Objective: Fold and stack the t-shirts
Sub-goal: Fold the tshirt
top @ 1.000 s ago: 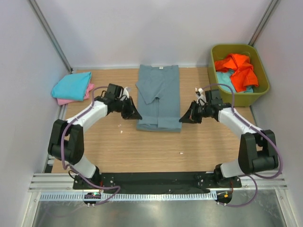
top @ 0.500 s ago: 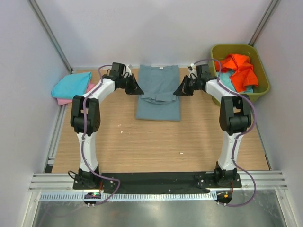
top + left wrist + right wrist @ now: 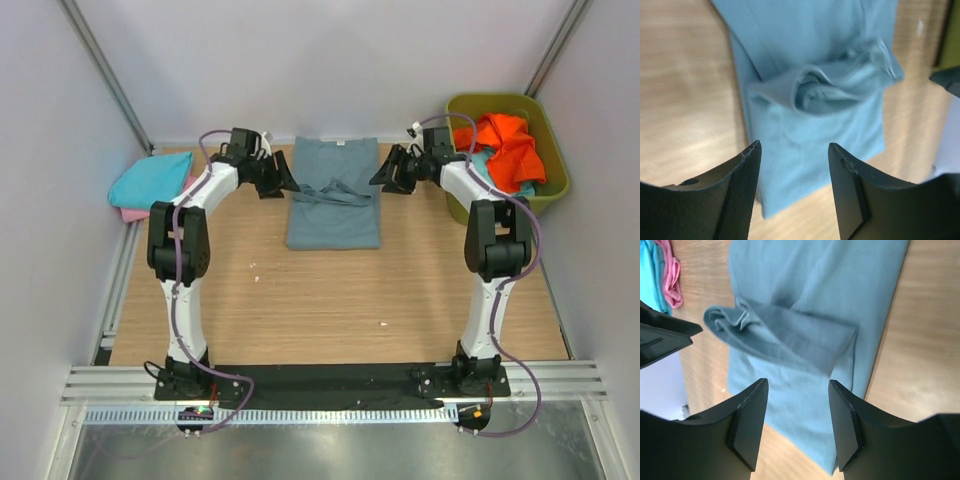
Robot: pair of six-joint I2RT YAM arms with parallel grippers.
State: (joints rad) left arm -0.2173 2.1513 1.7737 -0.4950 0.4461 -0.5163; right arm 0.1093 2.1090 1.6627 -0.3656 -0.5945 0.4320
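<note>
Evidently mid-fold. Shows the grey-blue t-shirt (image 3: 333, 212) flat at the far middle of the table (image 3: 250, 320), bunched across its centre; holds left gripper (image 3: 283, 178) and right gripper (image 3: 385, 176) spread, empty, flanking that bunching — likely poised to regrasp and flatten.

Grey-blue t-shirt (image 3: 333, 195): flat, centre far, sides folded in to a long rectangle, with a bunched ridge of cloth across the middle and a white label at the far end. Turquoise t-shirt (image 3: 150, 182): folded, on pink t-shirt (image 3: 133, 213), far left. Orange t-shirt (image 3: 508, 145): crumpled over light blue t-shirt (image 3: 478, 166) in tub (image 3: 510, 210).
</note>
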